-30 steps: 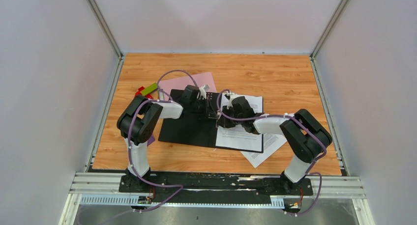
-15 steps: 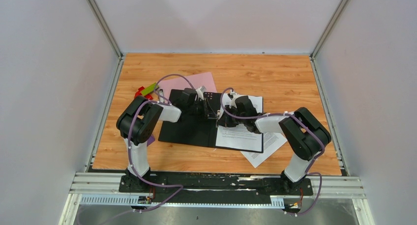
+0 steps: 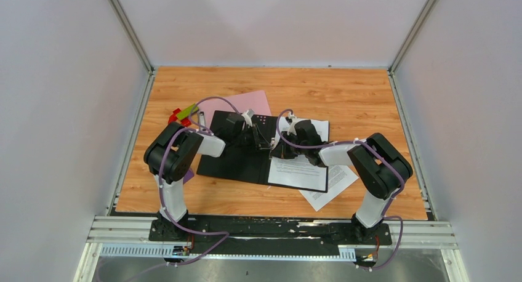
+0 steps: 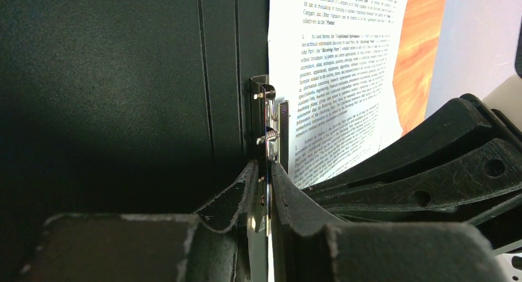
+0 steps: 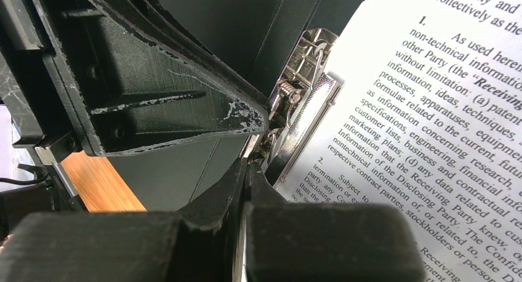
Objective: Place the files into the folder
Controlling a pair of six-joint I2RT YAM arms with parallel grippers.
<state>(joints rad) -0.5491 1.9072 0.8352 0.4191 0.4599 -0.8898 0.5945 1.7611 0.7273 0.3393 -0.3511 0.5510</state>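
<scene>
An open black folder (image 3: pixel 237 159) lies flat on the wooden table. One printed white sheet (image 3: pixel 301 168) lies on its right half, its left edge by the metal spring clip (image 4: pixel 266 119) at the spine; the clip also shows in the right wrist view (image 5: pixel 301 91). A second printed sheet (image 3: pixel 335 186) sticks out from under the folder's lower right corner. My left gripper (image 4: pixel 263 171) and my right gripper (image 5: pixel 247 165) meet at the spine (image 3: pixel 271 143). Each is shut on a thin metal lever of the clip.
A pink sheet (image 3: pixel 237 103) lies partly under the folder's far left corner. Red and green pieces (image 3: pixel 183 114) lie by the left wall. White walls close in the table on three sides.
Both grippers have stayed at the spine, still shut on the clip. The sheet in the folder has barely moved.
</scene>
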